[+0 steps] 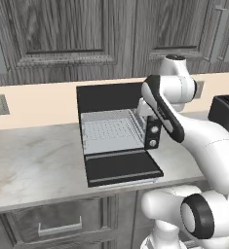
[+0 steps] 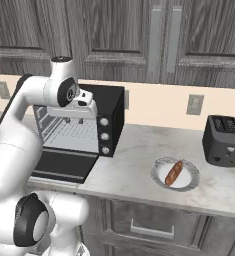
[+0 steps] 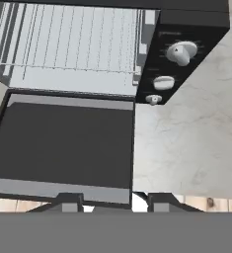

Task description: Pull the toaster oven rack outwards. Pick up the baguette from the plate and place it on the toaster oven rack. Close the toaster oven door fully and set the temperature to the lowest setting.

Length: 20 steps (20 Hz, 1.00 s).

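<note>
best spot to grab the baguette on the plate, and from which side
Grip the baguette across its middle, coming straight down from above. It lies flat and slanted on the plate, slender with tapered ends, so jaws set crosswise to its length should span it and clear the raised rim.

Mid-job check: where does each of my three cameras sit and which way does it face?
Left base view: behind the arm's left, facing the toaster oven and its open door; arm at right.
Right base view: behind its right, facing the oven, plate, baguette and toaster; arm at left.
Hand view: above the door, looking down at the rack and knobs; fingertips at bottom.
All share the oven.
</note>
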Motion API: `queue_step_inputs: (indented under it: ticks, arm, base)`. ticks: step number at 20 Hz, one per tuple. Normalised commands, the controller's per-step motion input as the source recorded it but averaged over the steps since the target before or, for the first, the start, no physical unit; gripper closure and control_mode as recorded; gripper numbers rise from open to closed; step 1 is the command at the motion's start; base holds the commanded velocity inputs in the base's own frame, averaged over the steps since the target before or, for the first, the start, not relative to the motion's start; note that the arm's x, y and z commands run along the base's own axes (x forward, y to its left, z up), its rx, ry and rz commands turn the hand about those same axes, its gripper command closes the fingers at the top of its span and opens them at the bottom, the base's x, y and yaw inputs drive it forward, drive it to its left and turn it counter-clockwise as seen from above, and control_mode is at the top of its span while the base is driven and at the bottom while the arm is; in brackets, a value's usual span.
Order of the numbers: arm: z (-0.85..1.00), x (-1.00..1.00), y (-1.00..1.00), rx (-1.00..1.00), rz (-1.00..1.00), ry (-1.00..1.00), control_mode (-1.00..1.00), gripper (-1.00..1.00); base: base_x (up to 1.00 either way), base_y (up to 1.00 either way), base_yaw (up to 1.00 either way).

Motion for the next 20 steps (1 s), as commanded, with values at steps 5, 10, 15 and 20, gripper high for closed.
queue_step_inputs:
  ticks: [5, 10, 15, 20]
  arm:
    - [-0.20, -0.04, 0.10, 0.00, 0.00, -0.09, -1.00, -1.00]
    - [-0.24, -0.02, 0.27, 0.00, 0.00, -0.18, -1.00, -1.00]
    - [-0.17, 0.00, 0.36, 0.00, -0.04, -0.18, -1.00, -1.00]
    - [-0.22, 0.00, 0.28, 0.00, -0.09, -0.19, -1.00, -1.00]
  base:
    - [0.00, 0.00, 0.00]
    - [0.00, 0.00, 0.00]
    - [0.00, 0.00, 0.00]
    - [0.00, 0.00, 0.00]
